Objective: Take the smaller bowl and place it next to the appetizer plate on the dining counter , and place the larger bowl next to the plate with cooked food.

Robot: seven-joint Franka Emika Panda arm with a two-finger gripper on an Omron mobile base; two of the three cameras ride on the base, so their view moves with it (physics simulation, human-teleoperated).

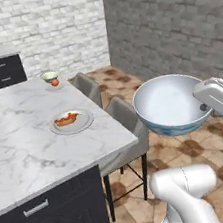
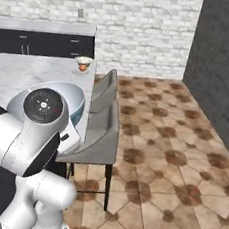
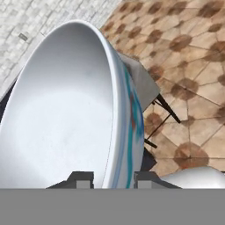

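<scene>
- White porcelain, the larger bowl [image 1: 169, 104] hangs in the air beside the dining bench [image 1: 22, 142], above the grey chairs [image 1: 127, 116].
- Pincer [image 3: 113, 178] clamps its rim, one fingertip [image 3: 80, 179] inside, the other outside.
- Plate with cooked food [image 1: 71, 121] sits near the bench edge.
- Smaller bowl [image 1: 49, 75] rests at the far corner.

No text, label or number is readable.

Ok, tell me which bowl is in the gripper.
The larger bowl, deep white with blue pattern, clamped at its rim; the smaller bowl sits far off on the dining counter.
</scene>
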